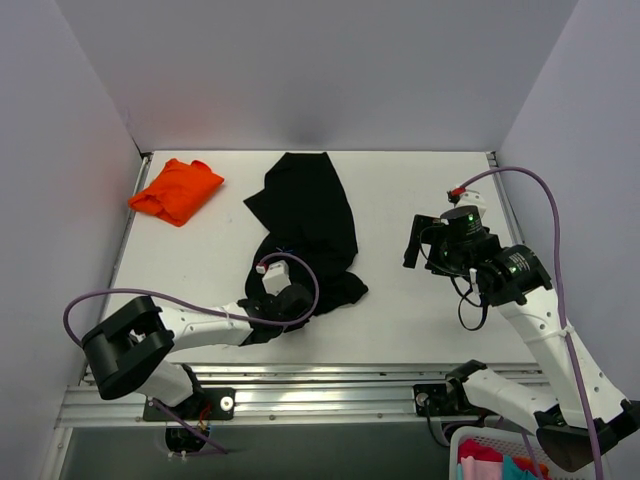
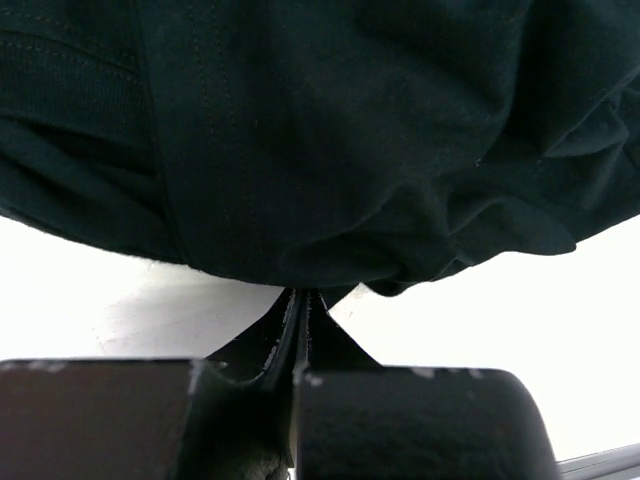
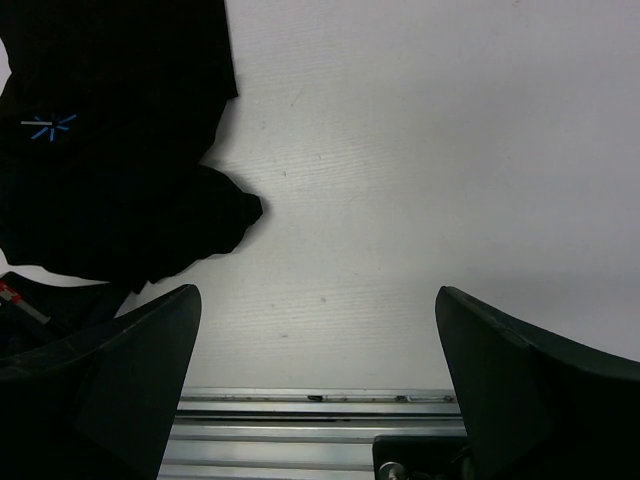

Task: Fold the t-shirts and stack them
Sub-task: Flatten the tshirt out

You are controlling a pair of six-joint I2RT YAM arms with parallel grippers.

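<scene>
The black t-shirt point(image 1: 305, 215) lies crumpled in the middle of the white table; it fills the top of the left wrist view point(image 2: 330, 130) and shows at the upper left of the right wrist view point(image 3: 110, 150). My left gripper point(image 1: 283, 298) is at the shirt's near edge, its jaws pressed together and empty beside a bunched fold of the black cloth point(image 2: 300, 296). The orange t-shirt point(image 1: 177, 190) lies folded at the far left. My right gripper point(image 1: 422, 240) is open and empty, above bare table to the right of the black shirt point(image 3: 318, 300).
An aluminium rail point(image 1: 330, 385) runs along the table's near edge and shows in the right wrist view point(image 3: 320, 430). White walls close in the back and sides. A basket with coloured cloths point(image 1: 490, 465) sits at the bottom right, below the table.
</scene>
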